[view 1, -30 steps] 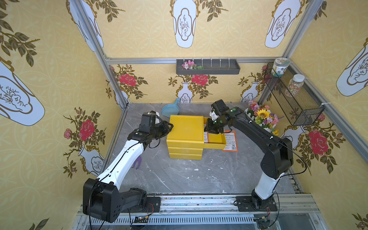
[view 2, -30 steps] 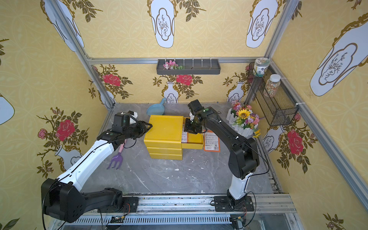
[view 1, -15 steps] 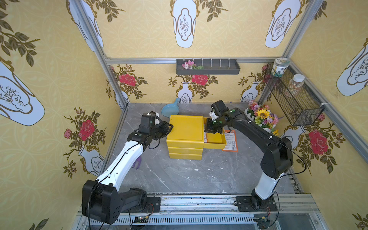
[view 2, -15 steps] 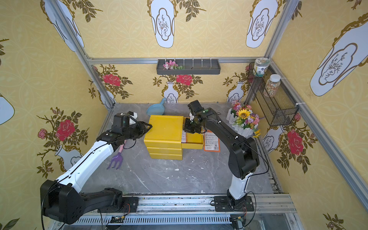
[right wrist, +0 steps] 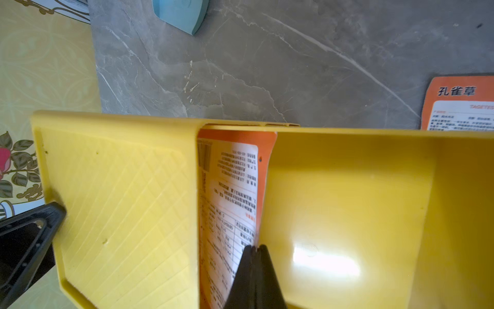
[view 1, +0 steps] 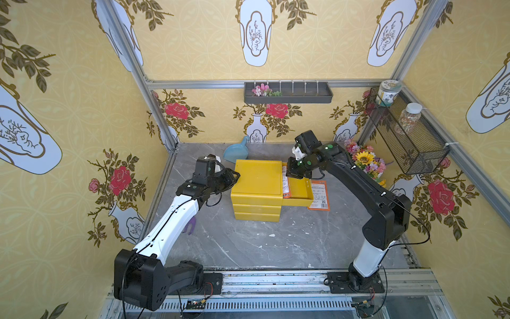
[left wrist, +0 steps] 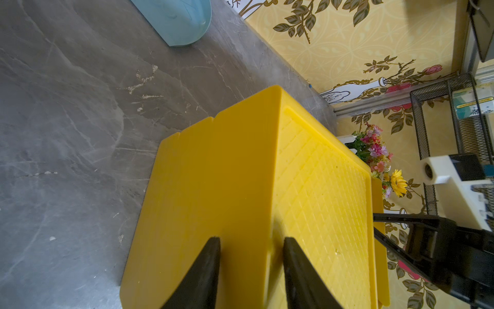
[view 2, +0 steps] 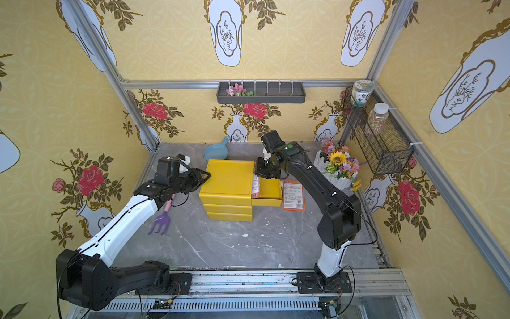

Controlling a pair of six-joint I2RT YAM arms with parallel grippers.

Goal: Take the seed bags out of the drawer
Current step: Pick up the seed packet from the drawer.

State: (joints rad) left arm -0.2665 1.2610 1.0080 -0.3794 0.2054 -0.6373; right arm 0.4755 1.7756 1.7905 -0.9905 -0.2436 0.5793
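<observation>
**Operator:** Seed bags [view 2: 255, 187]: where are they, and why is my left arm parked there?

**Spotter:** Your left gripper [left wrist: 251, 264] sits at the cabinet [view 1: 258, 176], fingers [left wrist: 207, 271] partly apart, one on either side of its top left edge. I judge that it braces the cabinet against sliding while you pull. I cannot tell whether it pinches or only presses.

**Operator:** And further right?

**Spotter:** The drawer bag [right wrist: 230, 200] lies with its free edge tilted up in the open top drawer [view 1: 299, 190], half under the cabinet top. Your right gripper [right wrist: 255, 250] has its fingers closed together on that bag's free edge, probably because no other part is within reach. The table bag [view 1: 319, 194] lies flat on the table [view 1: 262, 243], text side up, just right of the drawer. It is already out.

**Operator:** What can't you see?

**Spotter:** Anything deeper in the drawer is hidden under the cabinet top. The lower drawers [view 1: 256, 212] are shut, so I cannot see what is inside them. In both top views your right arm covers the drawer's back corner. The print on the drawer bag is too blurred to read.
</observation>
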